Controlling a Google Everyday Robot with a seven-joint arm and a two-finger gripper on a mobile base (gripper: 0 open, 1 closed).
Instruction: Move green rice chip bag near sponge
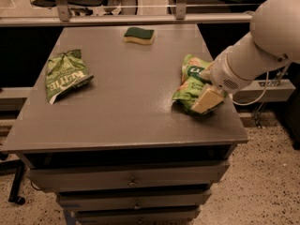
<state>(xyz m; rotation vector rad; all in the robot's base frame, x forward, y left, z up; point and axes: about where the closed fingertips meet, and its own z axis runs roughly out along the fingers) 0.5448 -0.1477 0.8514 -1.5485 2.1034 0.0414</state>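
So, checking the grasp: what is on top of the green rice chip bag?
The pincer sits over the near end of the green rice chip bag. The arm covers the bag's edge beneath it, so contact there cannot be seen.
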